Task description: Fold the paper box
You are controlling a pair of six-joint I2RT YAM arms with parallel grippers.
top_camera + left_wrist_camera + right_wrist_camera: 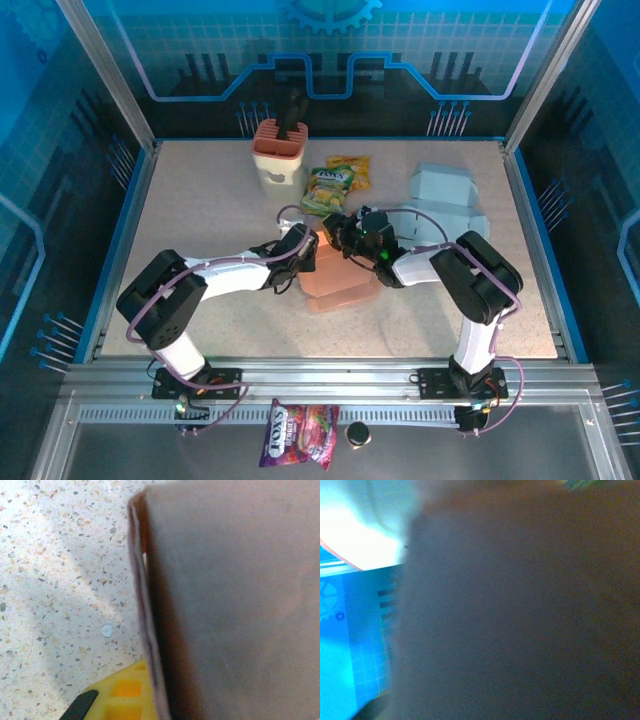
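The salmon-orange paper box (345, 285) sits at the middle of the table, between the two arms. My left gripper (308, 252) is at the box's upper left corner. In the left wrist view a wall of the paper box (235, 605) runs edge-on right beside my yellow finger (120, 695) and hides the other finger, so the jaws are shut on that wall. My right gripper (343, 232) hovers over the box's far edge. A blurred brown surface of the box (520, 620) covers its own fingers, so their state is hidden.
A cream and orange holder (280, 150) stands at the back. Green (328, 190) and yellow (350, 170) snack packets lie beside it. Pale folded boxes (445, 188) lie at the back right. A candy packet (298, 435) lies below the arm bases.
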